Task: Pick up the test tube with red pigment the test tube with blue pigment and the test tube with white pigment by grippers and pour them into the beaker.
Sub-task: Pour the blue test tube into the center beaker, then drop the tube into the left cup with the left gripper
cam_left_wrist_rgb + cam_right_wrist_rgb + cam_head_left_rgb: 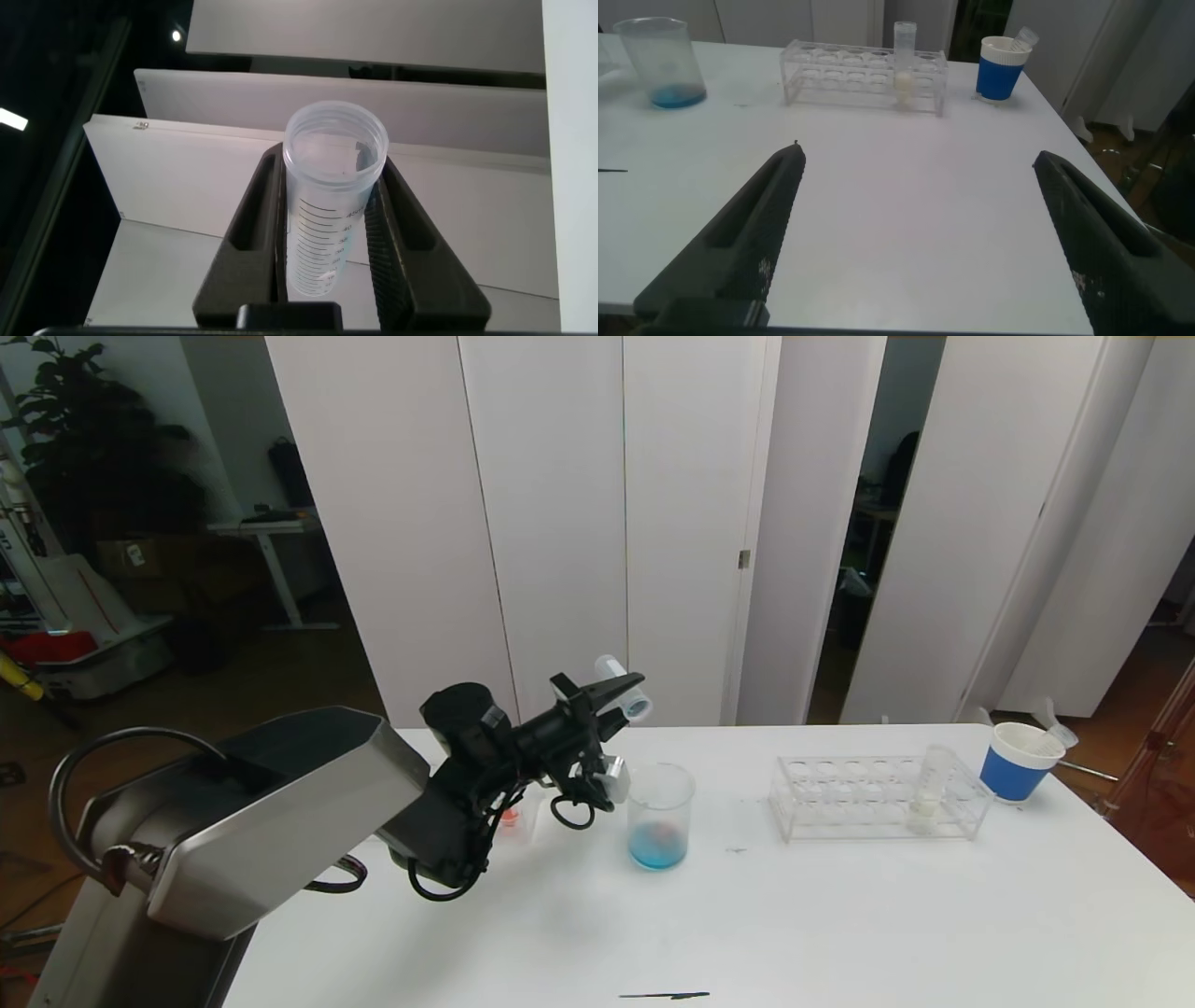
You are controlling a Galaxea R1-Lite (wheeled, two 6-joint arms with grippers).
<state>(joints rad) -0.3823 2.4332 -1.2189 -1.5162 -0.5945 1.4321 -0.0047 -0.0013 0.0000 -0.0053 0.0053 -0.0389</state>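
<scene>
Fingers of the left gripper (624, 695) pinch a clear plastic test tube (332, 201) printed with black graduation marks, above the clear glass beaker (661, 817) holding blue liquid. Right gripper (920, 233) hovers spread wide, empty; white-bottomed test tube (929, 789) stands racked right.

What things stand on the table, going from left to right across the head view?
beaker → test tube rack → test tube with white pigment → blue and white cup
</scene>
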